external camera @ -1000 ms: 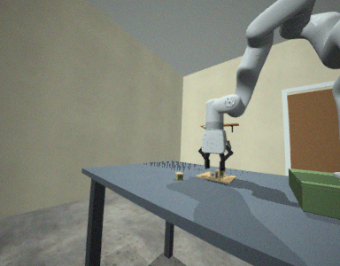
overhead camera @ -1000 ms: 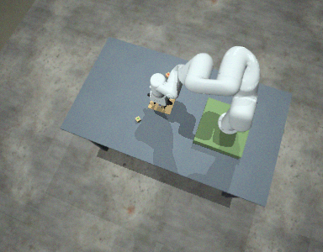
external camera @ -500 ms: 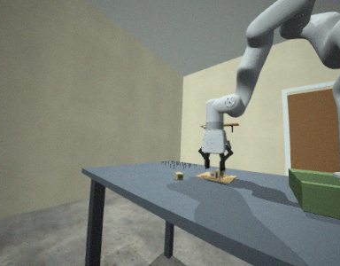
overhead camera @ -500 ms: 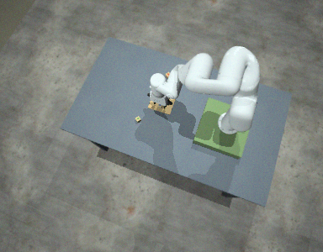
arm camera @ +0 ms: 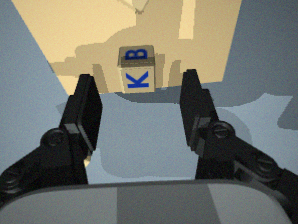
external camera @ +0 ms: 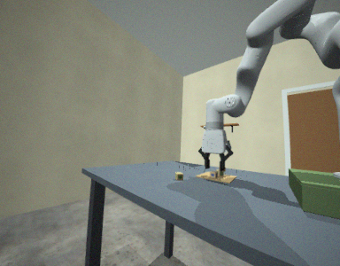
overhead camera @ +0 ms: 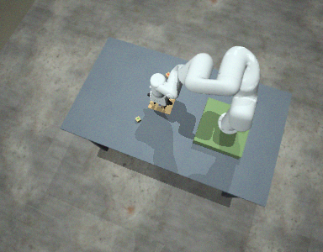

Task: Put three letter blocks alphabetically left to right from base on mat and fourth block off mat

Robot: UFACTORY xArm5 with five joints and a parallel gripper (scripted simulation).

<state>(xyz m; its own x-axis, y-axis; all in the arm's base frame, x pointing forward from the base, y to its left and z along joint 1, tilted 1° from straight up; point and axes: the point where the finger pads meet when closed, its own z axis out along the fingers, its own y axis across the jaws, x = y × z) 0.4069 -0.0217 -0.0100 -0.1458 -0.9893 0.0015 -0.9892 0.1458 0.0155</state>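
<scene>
Tan and flat, the thin square mat (arm camera: 150, 35) lies on the smooth grey-blue table top (overhead camera: 115, 84), its matte surface crossed by soft arm shadows. Near the mat's edge, in the wrist view, stands a small pale cube block (arm camera: 136, 70) with a blue K on its top face and a blue B on the side turned to the camera. The black, angular two-finger gripper (arm camera: 139, 107) hangs over the table just short of this block, its flat pads (arm camera: 85, 112) spread about halfway apart with nothing between them. A second small yellowish cube block (overhead camera: 138, 119) sits on the bare table, well apart from the mat. The glossy white, rounded arm (overhead camera: 220, 76) rises from a boxy green base plate (overhead camera: 239, 147).
</scene>
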